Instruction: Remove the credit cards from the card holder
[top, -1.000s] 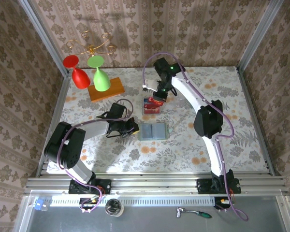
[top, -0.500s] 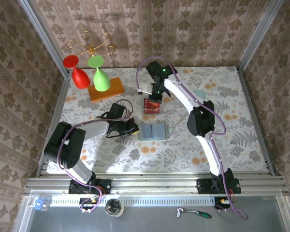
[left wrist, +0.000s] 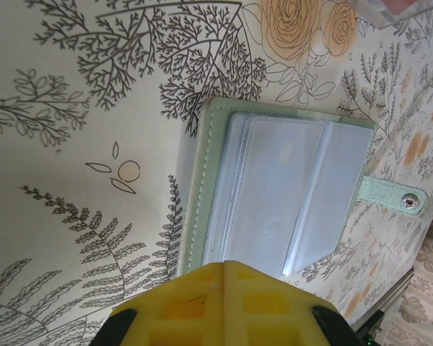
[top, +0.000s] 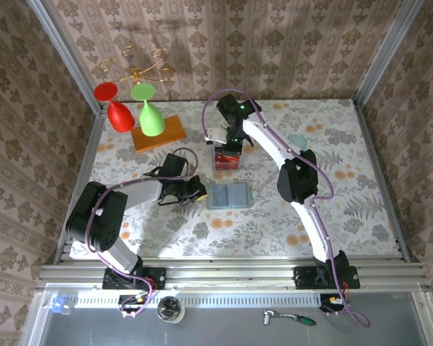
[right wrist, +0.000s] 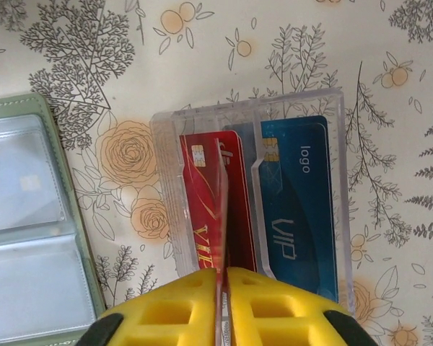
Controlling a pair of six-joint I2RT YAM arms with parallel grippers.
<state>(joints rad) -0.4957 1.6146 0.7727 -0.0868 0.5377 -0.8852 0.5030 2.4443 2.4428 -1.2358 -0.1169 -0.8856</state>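
Top view: sage card holder (top: 228,196) lies open and flat, with bare table around it. Left gripper (top: 193,193) sits just beside its left edge. Right gripper (top: 229,148) is over a clear tray (top: 226,160).

Left wrist: the left gripper's fingers are pressed together and empty. It shows stitched edging, glossy pockets and a snap tab (left wrist: 393,196).

Right wrist: the right gripper pinches a thin red card (right wrist: 221,209) on edge. A blue card (right wrist: 296,209) lies flat in the tray.

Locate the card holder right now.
The card holder lies open mid-table in the top view, just right of the left pincer, nearer than the clear card tray.
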